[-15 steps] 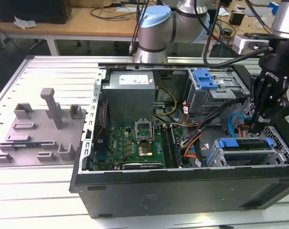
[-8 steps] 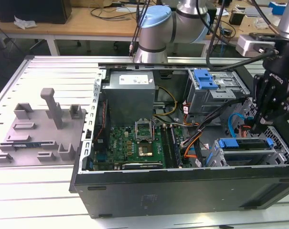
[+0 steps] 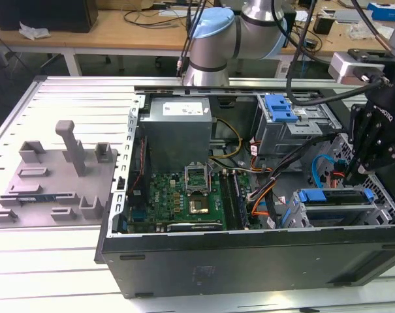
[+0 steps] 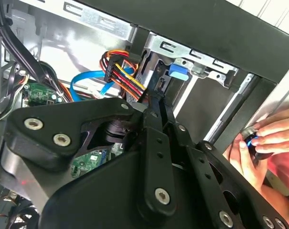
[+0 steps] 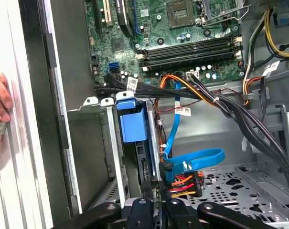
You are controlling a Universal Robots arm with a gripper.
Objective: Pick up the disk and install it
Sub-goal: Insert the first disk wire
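Observation:
The disk (image 3: 331, 195) sits in the drive cage at the exterior view's right end of the open computer case, its bright blue bracket facing up. The same blue bracket end (image 5: 132, 121) shows in the first wrist view, seated between the cage's metal rails, and as a blue tab (image 4: 177, 71) in the second wrist view. My black gripper (image 3: 349, 175) hangs just above the disk's far edge. Its fingers (image 5: 154, 193) are nearly closed, most likely with something thin between them, close to the disk's dark edge. In the second wrist view the gripper (image 4: 156, 102) is beside the power cables.
A person's hand (image 4: 266, 138) holds a small dark object at the case's outer wall. Inside are the motherboard (image 3: 184, 192), a grey power-supply box (image 3: 177, 127), a blue latch on a metal cage (image 3: 280, 107) and blue and orange cables (image 5: 192, 160). A grey fixture plate (image 3: 53, 176) lies beside the case.

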